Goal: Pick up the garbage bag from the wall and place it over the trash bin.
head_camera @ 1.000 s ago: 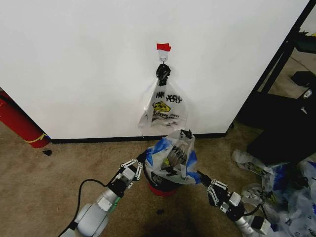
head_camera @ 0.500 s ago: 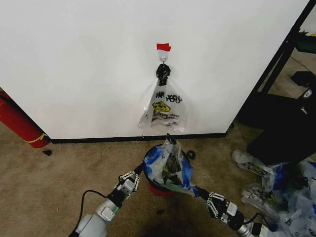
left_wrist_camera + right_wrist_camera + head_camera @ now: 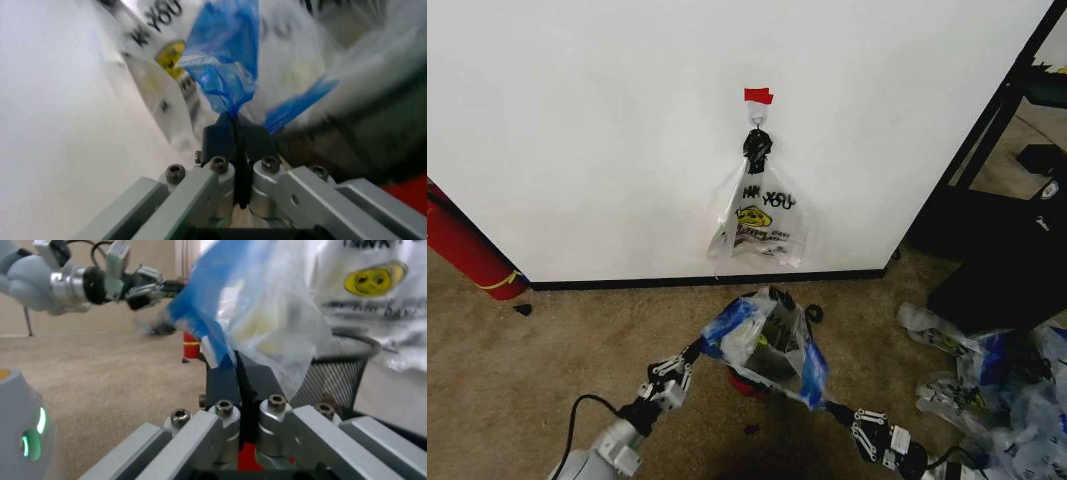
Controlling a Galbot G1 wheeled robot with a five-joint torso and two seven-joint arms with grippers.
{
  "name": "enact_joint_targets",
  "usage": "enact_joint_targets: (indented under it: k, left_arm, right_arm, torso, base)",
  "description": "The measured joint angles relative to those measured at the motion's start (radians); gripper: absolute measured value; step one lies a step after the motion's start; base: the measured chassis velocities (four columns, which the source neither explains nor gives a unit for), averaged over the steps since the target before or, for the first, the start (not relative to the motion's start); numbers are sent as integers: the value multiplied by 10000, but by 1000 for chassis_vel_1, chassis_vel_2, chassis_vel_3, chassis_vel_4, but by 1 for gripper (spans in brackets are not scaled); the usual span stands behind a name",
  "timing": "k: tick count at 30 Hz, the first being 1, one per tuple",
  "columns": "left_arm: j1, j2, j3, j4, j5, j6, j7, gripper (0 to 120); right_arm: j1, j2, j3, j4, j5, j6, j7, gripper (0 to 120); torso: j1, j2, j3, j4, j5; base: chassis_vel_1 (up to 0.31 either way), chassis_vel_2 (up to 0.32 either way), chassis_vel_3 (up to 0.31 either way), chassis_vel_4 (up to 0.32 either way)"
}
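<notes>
- One white wall (image 3: 577, 120) with black baseboard; a red tape strip (image 3: 758, 95) above a small hook, from which hangs a clear bag with a yellow smiley face (image 3: 762, 215).
- Carpet floor (image 3: 527, 360); pile of clear and blue bags (image 3: 987, 385) lies at the robot's right.
- Garbage bag (image 3: 762, 340), see-through with blue patches, stretched open between both claws, held over and around the top of the trash bin (image 3: 749, 378), near the wall's foot.
- Left claw (image 3: 693, 352) clamped on the bag's left blue edge; fingers (image 3: 230, 137) together on the plastic.
- Right claw (image 3: 835, 410) clamped on the bag's right edge; fingers (image 3: 227, 375) pressed together.
</notes>
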State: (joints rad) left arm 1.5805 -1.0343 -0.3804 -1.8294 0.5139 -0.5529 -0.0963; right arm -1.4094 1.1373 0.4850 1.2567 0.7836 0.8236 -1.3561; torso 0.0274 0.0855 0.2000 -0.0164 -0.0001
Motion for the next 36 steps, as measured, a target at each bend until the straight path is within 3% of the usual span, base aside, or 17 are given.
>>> enact_joint_targets:
  k: [4, 13, 21, 31, 36]
  left_arm:
    - [0, -89, 52, 371, 156, -56, -8, 0]
    - [-439, -525, 223, 1463, 781, -116, 4, 0]
    - [-895, -858, 267, 2082, 1215, -84, 86, 0]
    - [-1079, -629, 267, 2397, 1427, -94, 400, 0]
    - [-1051, -476, 208, 2486, 1421, -201, 521, 0]
  right_arm:
    - [122, 120, -240, -410, 538, 0, 274, 0]
    - [397, 656, -956, -872, 2207, -7, 2462, 0]
    - [457, 972, -1403, -270, 3205, -74, 4342, 0]
    - [658, 1292, -1605, 157, 3086, -401, 6479, 0]
    - [640, 1543, -1813, 622, 2734, -1108, 8399, 0]
  torso:
    - [0, 0, 0, -1, 1]
    - [0, 0, 0, 0, 1]
    - [0, 0, 0, -1, -2]
    - [0, 0, 1, -1, 0]
    - [0, 0, 0, -1, -1]
  base:
    - [0, 0, 0, 0]
    - [0, 0, 0, 0]
    - [0, 0, 0, 0]
    - [0, 0, 0, 0]
    - [0, 0, 0, 0]
